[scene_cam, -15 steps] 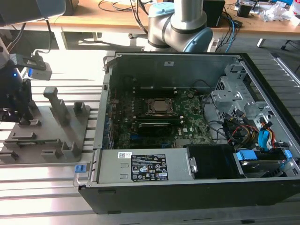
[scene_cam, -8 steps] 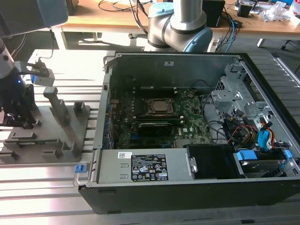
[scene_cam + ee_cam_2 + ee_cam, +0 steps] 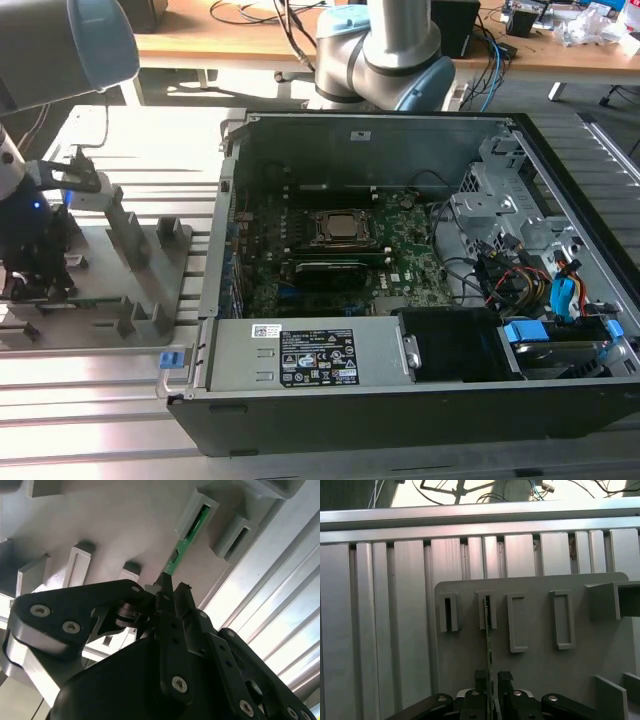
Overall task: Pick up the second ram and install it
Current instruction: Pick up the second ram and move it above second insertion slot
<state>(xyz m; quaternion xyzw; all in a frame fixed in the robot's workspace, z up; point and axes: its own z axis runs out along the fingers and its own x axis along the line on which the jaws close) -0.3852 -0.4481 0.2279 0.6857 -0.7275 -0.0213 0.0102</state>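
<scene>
The workspace is a slotted aluminium table (image 3: pixel 90 420). In the exterior view it carries an open computer case (image 3: pixel 400 430) across the centre and the exterior view's right, and a grey fixture plate (image 3: pixel 100 335) with upright blocks (image 3: pixel 125 235) at the exterior view's left. The arm (image 3: pixel 60 40) enters from the upper left corner and hangs its gripper (image 3: pixel 40 280) low over the fixture plate, well apart from the case and its processor socket (image 3: pixel 343 227). In the second wrist view, the second ram (image 3: pixel 187 532) stands on edge with its far end seated in a slotted block (image 3: pixel 192 507), and the gripper (image 3: pixel 172 585) straddles its near end. In the first wrist view, the second ram (image 3: pixel 489 640) runs as a thin line from its slotted block (image 3: pixel 487 611) straight into the gripper (image 3: pixel 490 677); the gripper is not yet clamped on the stick but merely brackets it. Judged step: pickup, with installation not begun. This step calls for a square grasp and a straight pull out of the slot, so that the stick does not bind.
</scene>
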